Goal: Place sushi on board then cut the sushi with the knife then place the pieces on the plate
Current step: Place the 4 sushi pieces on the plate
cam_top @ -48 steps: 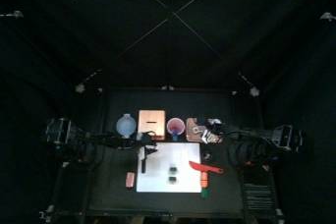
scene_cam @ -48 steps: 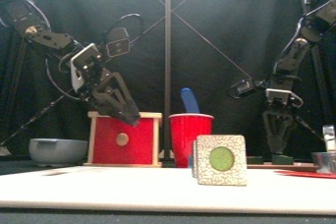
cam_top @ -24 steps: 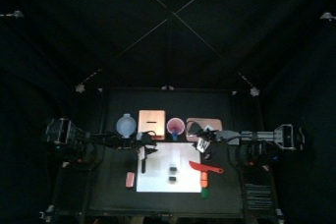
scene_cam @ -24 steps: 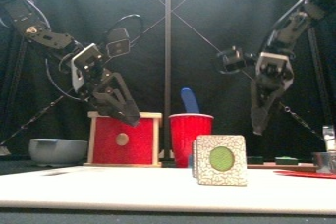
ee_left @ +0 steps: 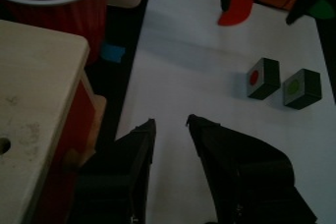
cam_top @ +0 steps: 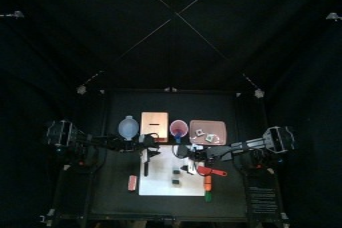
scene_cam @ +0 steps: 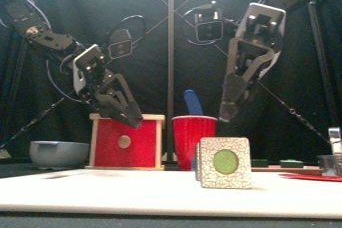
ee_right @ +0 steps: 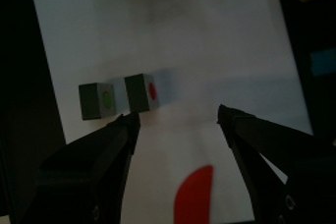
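Clock is centred on the board (cam_top: 163, 198) as seen from above, 12 at the back curtain. A sushi piece (ee_left: 262, 79) is parked near the middle, with a second piece (ee_left: 301, 87) just beside it. A knife (cam_top: 210, 172) is laid at 3 o'clock, partly over the board's edge. Behind the board a row is lined up: bowl (cam_top: 128, 127) at 11, box (cam_top: 154, 125) between 11 and 12, cup (cam_top: 178, 128) at 12 with another knife (scene_cam: 193, 101) stuck in it, tray (cam_top: 209, 129) at 1.

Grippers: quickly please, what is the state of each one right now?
Left gripper: open, holding nothing.
Right gripper: open wide, holding nothing, over the white board.
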